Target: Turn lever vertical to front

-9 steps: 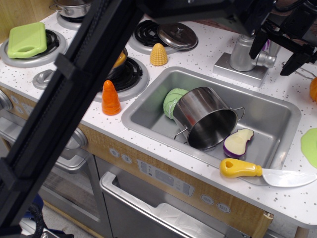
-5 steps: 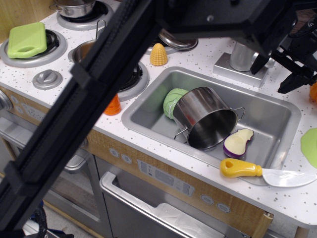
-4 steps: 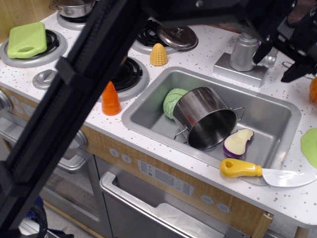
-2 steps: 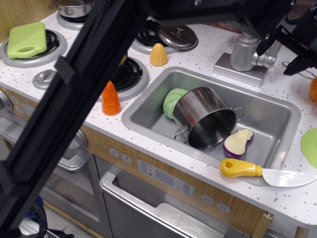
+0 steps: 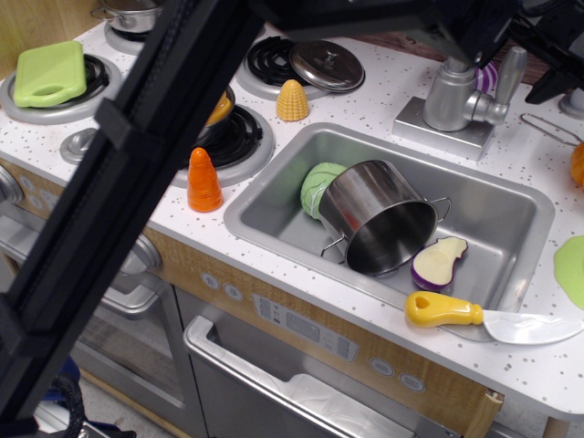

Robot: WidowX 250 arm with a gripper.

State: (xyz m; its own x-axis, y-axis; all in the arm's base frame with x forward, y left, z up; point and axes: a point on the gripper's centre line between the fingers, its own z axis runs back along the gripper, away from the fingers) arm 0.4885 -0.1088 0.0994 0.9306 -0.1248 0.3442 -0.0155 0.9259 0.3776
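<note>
One lever (image 5: 507, 78) stands upright; one gripper (image 5: 547, 46) sits beside it, grip impossible to tell.

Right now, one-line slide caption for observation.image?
Faucet lever stands upright beside gripper; steel pot lies tipped in the sink.

I see the white speckled counter (image 5: 383, 87) around the sink (image 5: 511, 205); left of the sink stands an orange carrot (image 5: 203, 180), behind its left corner a yellow corn (image 5: 292, 99), and on its front rim lies a yellow-handled knife (image 5: 488, 319)
</note>
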